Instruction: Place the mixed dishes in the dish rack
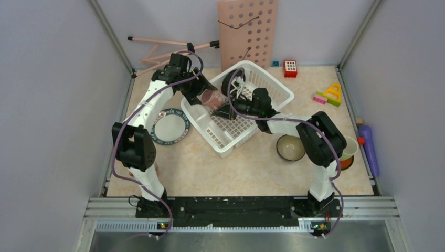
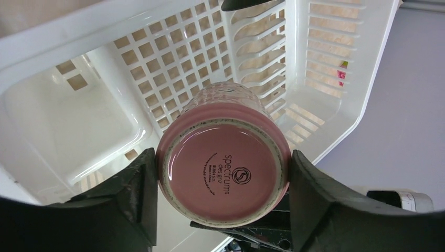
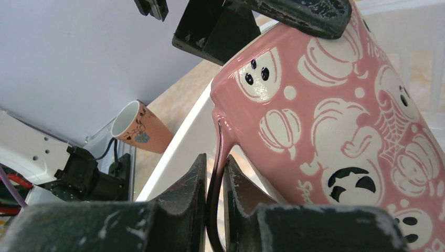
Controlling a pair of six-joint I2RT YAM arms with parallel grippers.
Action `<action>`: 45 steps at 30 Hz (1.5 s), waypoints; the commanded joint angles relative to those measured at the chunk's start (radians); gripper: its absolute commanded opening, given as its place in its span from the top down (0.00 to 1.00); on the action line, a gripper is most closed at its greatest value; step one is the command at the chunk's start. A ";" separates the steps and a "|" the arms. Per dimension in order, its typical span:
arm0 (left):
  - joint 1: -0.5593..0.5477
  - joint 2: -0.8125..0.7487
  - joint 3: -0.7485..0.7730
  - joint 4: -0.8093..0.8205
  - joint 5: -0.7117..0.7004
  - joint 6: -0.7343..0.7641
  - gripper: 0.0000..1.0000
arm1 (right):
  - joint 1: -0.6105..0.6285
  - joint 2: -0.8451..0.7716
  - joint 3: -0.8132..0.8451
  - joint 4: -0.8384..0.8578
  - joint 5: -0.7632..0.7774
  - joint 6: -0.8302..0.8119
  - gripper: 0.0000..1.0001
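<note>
Handover at dish rack (image 2: 63,42) 9 o'clock: right pincer (image 3: 216,164) clenched pink mug (image 3: 336,121) handle, left pincer (image 2: 223,176) straddled base, grip unclear. Needed left clamp before right release.

Pink cup (image 2: 223,168): glazed ceramic, glossy; foot ring unglazed, rough, speckled. Dish rack (image 2: 63,39): white plastic, smooth, slight sheen. Right gripper fingers (image 3: 181,191): black, matt, scuffed, probably plastic.

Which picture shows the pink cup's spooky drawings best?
The right wrist view: the pink cup fills it, ghosts and pumpkins clear. The left wrist view shows only its bottom; from above it's small and half hidden.
</note>
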 commanded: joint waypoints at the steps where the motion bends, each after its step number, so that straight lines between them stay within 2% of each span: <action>1: -0.022 -0.030 -0.076 0.121 0.041 0.005 0.62 | 0.024 -0.051 0.121 0.253 -0.094 -0.062 1.00; 4: -0.022 -0.065 -0.112 0.177 0.025 -0.013 0.92 | 0.023 -0.064 0.093 0.236 -0.061 -0.076 0.98; 5: -0.022 -0.067 -0.105 0.168 0.008 -0.014 0.96 | 0.022 -0.070 0.080 0.224 -0.045 -0.083 0.96; 8: -0.022 -0.070 -0.099 0.169 -0.017 -0.020 0.98 | 0.014 -0.088 0.051 0.194 -0.007 -0.096 0.81; 12: -0.023 -0.062 -0.092 0.183 -0.034 -0.040 1.00 | -0.008 -0.120 0.023 0.088 0.072 -0.120 0.32; 14: -0.026 -0.050 -0.072 0.180 -0.047 -0.043 1.00 | -0.025 -0.144 -0.012 0.054 0.109 -0.127 0.14; 22: -0.095 0.034 0.078 0.104 -0.264 -0.009 1.00 | -0.112 -0.257 -0.146 -0.007 0.245 -0.077 0.06; 27: -0.158 0.122 0.178 0.016 -0.401 0.012 1.00 | -0.117 -0.359 -0.146 -0.214 0.388 -0.150 0.06; 30: -0.202 0.154 0.228 -0.029 -0.568 0.026 1.00 | -0.116 -0.402 -0.147 -0.286 0.463 -0.174 0.05; 36: -0.266 0.162 0.260 -0.041 -0.791 0.059 1.00 | -0.140 -0.425 -0.134 -0.471 0.692 -0.080 0.03; 39: -0.283 0.188 0.301 -0.068 -0.880 0.099 1.00 | -0.173 -0.424 -0.146 -0.505 0.701 -0.011 0.03; 42: -0.285 0.206 0.312 -0.050 -0.881 0.163 1.00 | -0.189 -0.435 -0.163 -0.518 0.703 0.009 0.03; 43: -0.284 0.220 0.325 -0.056 -0.879 0.176 0.95 | -0.191 -0.439 -0.167 -0.522 0.704 0.008 0.02; 45: -0.284 0.238 0.347 -0.070 -0.873 0.198 0.64 | -0.193 -0.453 -0.175 -0.534 0.703 -0.001 0.01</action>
